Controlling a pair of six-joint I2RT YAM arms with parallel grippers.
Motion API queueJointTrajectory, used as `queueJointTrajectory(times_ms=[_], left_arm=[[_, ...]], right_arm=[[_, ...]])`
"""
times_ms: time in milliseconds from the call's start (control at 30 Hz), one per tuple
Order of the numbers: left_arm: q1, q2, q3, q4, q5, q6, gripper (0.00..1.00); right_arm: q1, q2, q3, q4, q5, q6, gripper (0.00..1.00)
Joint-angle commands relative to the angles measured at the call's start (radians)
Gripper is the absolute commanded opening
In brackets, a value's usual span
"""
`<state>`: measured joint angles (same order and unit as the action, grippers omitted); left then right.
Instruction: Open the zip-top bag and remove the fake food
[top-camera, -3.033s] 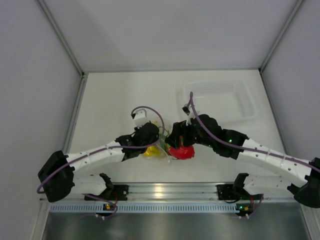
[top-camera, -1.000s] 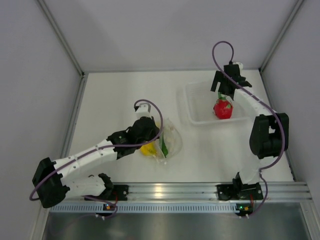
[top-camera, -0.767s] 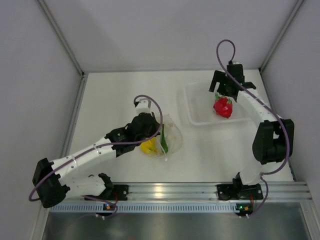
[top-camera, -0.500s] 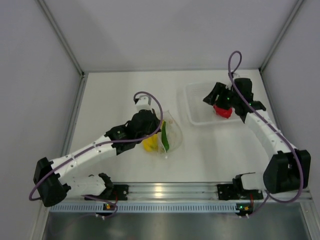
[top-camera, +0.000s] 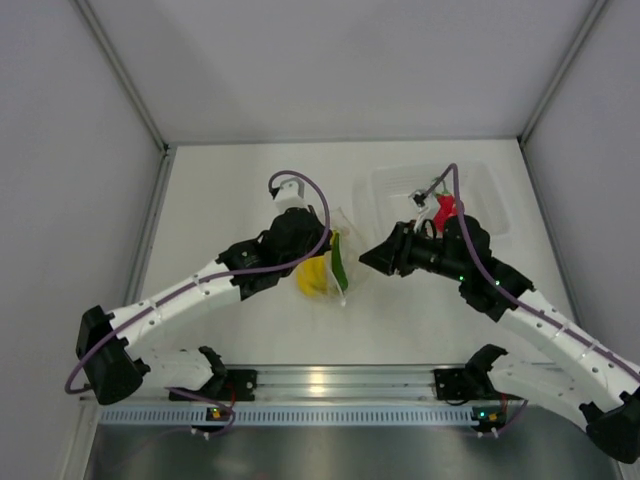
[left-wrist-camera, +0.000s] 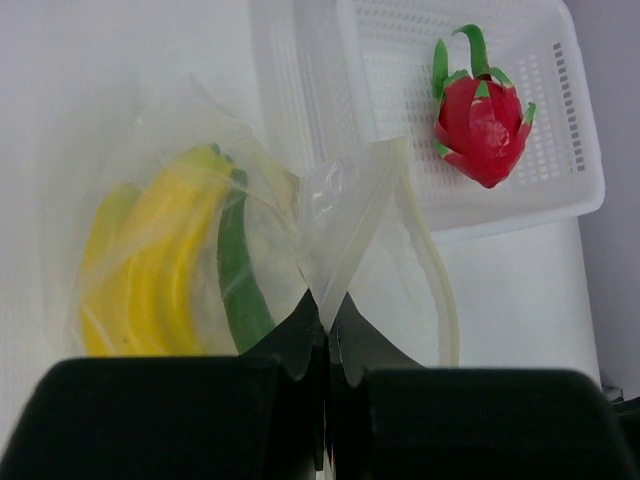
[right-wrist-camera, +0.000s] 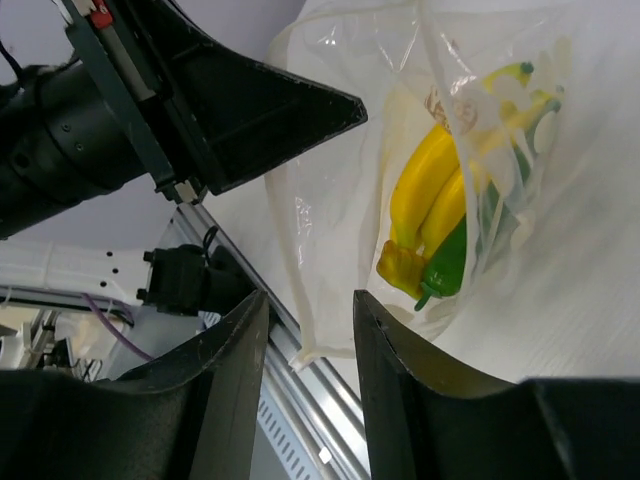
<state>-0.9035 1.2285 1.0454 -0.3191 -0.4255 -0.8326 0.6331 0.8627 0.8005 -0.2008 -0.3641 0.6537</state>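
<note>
My left gripper is shut on one lip of the clear zip-top bag and holds it up, mouth open. A yellow banana bunch and a green piece lie inside the bag. From above, the bag hangs at the left gripper. My right gripper is open and empty, just right of the bag's mouth. In the right wrist view its jaws straddle the bag's zip edge while closing, with the banana beyond. The red fruit with green top lies in the tray.
The rigid clear tray stands at the back right; in the left wrist view it holds the red fruit. Grey walls close in the table on three sides. The metal rail with the arm bases runs along the near edge.
The right gripper carried the red fruit to the tray, let it go there and swung back left to the bag's mouth. The left gripper kept hold of the bag and raised it slightly.
</note>
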Motion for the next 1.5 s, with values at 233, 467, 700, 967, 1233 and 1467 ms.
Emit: queueJointTrajectory(times_ms=[233, 467, 700, 967, 1233, 1467], left_arm=[[0.002, -0.004, 0.007, 0.129, 0.050, -0.102, 0.00], [0.002, 0.022, -0.059, 0.158, 0.070, -0.123, 0.00], [0.002, 0.065, -0.125, 0.201, 0.094, -0.118, 0.00], [0.002, 0.120, -0.140, 0.225, 0.131, -0.108, 0.00], [0.002, 0.140, -0.143, 0.245, 0.154, -0.112, 0.00], [0.002, 0.100, -0.157, 0.245, 0.145, -0.106, 0.00]], right_arm=[[0.195, 0.209, 0.043, 0.078, 0.393, 0.046, 0.37], [0.243, 0.372, 0.023, 0.017, 0.608, 0.046, 0.37], [0.244, 0.372, -0.142, 0.222, 0.558, 0.089, 0.37], [0.312, 0.401, -0.181, 0.380, 0.573, 0.057, 0.36], [0.341, 0.495, -0.119, 0.330, 0.700, 0.072, 0.36], [0.338, 0.593, -0.133, 0.360, 0.720, 0.090, 0.36]])
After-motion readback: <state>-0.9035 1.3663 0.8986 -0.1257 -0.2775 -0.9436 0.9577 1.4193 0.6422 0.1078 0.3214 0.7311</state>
